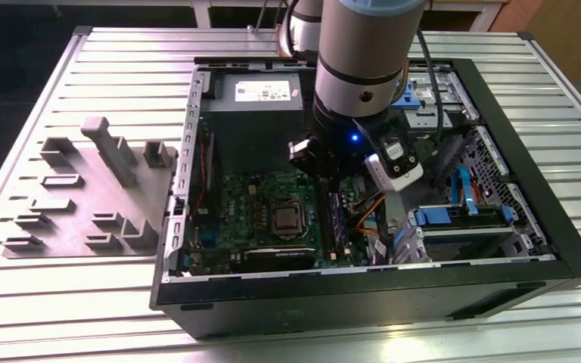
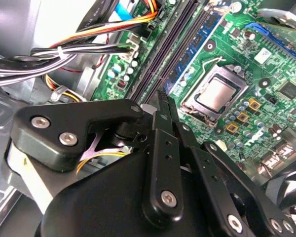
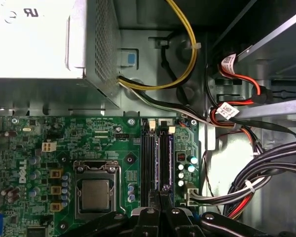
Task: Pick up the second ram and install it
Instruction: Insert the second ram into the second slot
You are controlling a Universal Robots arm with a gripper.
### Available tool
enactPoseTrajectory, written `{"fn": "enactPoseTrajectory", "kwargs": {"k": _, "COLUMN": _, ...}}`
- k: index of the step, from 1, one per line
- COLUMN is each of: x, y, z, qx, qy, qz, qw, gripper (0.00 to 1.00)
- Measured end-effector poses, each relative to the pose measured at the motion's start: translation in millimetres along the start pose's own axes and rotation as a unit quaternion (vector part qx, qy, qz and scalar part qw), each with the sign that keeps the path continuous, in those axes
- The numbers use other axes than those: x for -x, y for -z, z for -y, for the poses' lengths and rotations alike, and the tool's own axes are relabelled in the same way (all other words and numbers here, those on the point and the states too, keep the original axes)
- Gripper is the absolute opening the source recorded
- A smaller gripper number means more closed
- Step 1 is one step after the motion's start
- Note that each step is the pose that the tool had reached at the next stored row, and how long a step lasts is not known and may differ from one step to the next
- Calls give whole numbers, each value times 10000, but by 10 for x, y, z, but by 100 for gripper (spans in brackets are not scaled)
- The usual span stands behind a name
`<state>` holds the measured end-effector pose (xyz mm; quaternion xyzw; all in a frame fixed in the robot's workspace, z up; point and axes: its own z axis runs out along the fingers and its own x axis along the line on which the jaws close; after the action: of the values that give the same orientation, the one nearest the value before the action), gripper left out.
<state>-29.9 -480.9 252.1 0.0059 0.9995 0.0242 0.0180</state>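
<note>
Exterior view, surface (image 1: pixel 48 318): slatted metal. It carries an open computer case (image 1: pixel 351 299) and, at nine o'clock of the case, a grey fixture (image 1: pixel 79 219) on which I can make out no dark stick.
Arm (image 1: pixel 366 68): reaches down into the case, with the wrist low over the green board (image 1: pixel 260 197).
Power-supply box (image 1: pixel 255 121): sits at the case's twelve o'clock end, well apart from the work.
Cables (image 3: pixel 266 168): a loose bundle near the slots, on their three o'clock side as the exterior view has it. None lies across them.
Slots (image 3: pixel 148 163): a long black pair just beside the processor socket.
Second ram (image 3: pixel 166 163) (image 2: pixel 200 37): I judge it to be the blue-faced stick in both wrist views, standing on edge in the slot nearer the cables. How deep it sits I cannot tell.
Claw (image 2: pixel 161 98) (image 3: pixel 160 197): the tips are drawn together with no gap showing, right over that stick. Whether they nip its top edge or only bear on it I cannot tell.
Doing it well: my judgement is that the stick should stay square to its slot and the push should go straight down, never sideways. Both ends should sink evenly until the end latches close. The wrist should keep off the cable bundle.
</note>
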Motion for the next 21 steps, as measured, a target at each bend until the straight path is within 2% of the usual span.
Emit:
{"fn": "enactPoseTrajectory", "kwargs": {"k": 9, "x": -10, "y": -69, "z": 4, "qx": 1, "qy": 0, "qz": 0, "qw": 10000, "gripper": 11}}
{"fn": "enactPoseTrajectory", "kwargs": {"k": 13, "x": -17, "y": -134, "z": 7, "qx": 1, "qy": -1, "qz": 0, "qw": 10000, "gripper": 11}}
{"fn": "enactPoseTrajectory", "kwargs": {"k": 16, "x": -20, "y": -143, "z": 8, "qx": 2, "qy": 0, "qz": -1, "qw": 10000, "gripper": 11}}
{"fn": "enactPoseTrajectory", "kwargs": {"k": 18, "x": -24, "y": -160, "z": 9, "qx": 32, "qy": -1, "qz": -1, "qw": 10000, "gripper": 11}}
{"fn": "enactPoseTrajectory", "kwargs": {"k": 21, "x": -24, "y": -170, "z": 8, "qx": 40, "qy": -2, "qz": 0, "qw": 10000, "gripper": 11}}
